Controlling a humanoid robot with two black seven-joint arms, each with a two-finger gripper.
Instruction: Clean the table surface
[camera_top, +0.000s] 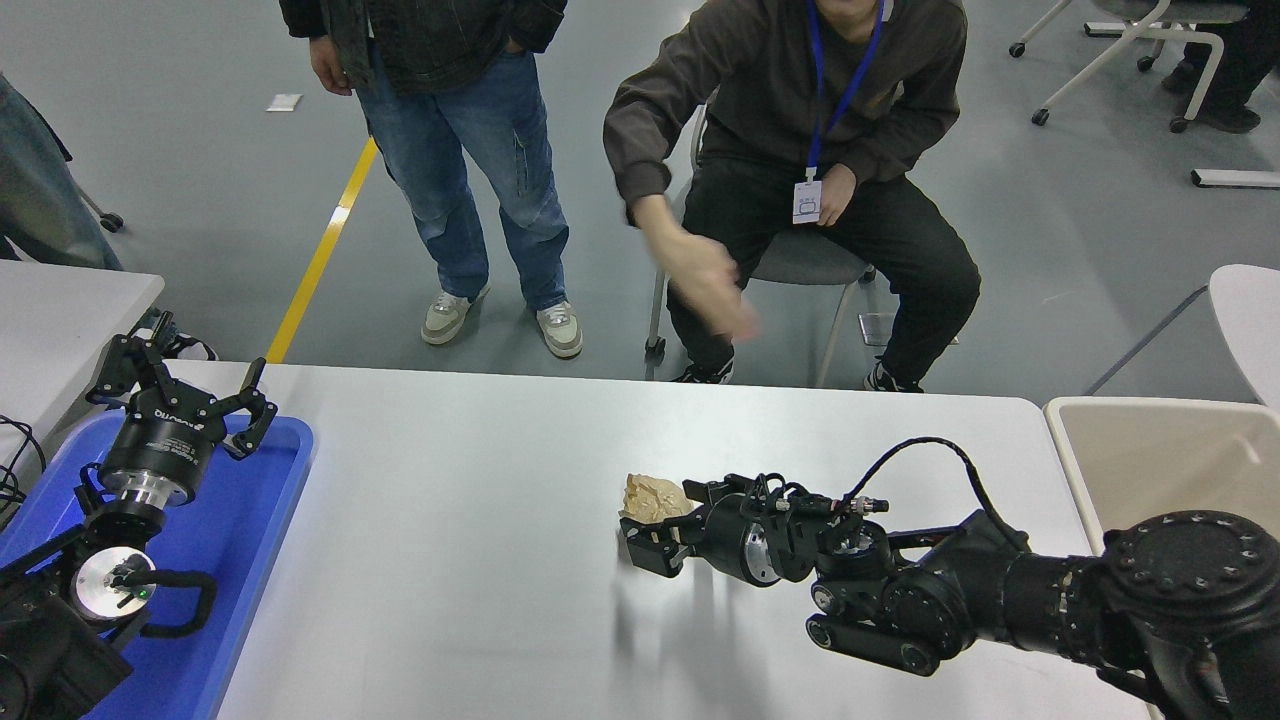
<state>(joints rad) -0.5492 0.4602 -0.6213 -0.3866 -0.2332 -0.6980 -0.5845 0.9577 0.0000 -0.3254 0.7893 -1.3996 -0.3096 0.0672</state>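
Observation:
The table surface (450, 560) is a wide white-grey top that fills the lower picture. A crumpled brown paper ball (648, 496) lies on it right of the middle. My right gripper (662, 518) reaches in from the right and points left, low over the table. Its jaws stand open, one finger behind the ball's right side and the other in front of it, and they hide the ball's right part. My left gripper (185, 388) is parked open above a blue tray (250, 520) at the lower left.
A beige bin (1150, 460) stands off the table's right end. A smaller white table (60, 300) sits at the far left. One person stands beyond the far edge. A seated person holds a hand (705, 290) out above that edge.

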